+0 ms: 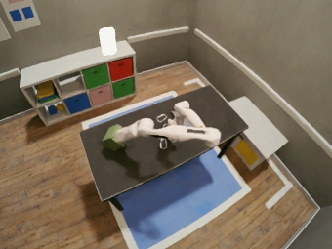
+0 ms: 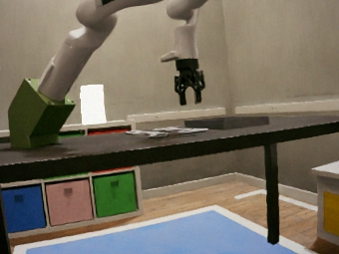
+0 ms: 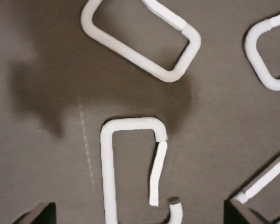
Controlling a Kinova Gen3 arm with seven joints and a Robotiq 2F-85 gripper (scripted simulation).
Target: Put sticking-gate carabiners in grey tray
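Note:
In the wrist view a white carabiner lies below the gripper. Its gate is swung inward, with a gap between its free end and the hook; the lower end is cut off. A second carabiner lies above it, its far end out of view. A third carabiner is cut off at the right edge, and part of another carabiner shows at the lower right. My gripper is open and empty, well above the table. The grey tray is low on the table; the arm mostly hides it in the top view.
The dark table carries the arm's green base at its left end. A shelf with coloured bins stands behind it, and a low white cabinet stands beyond its right end.

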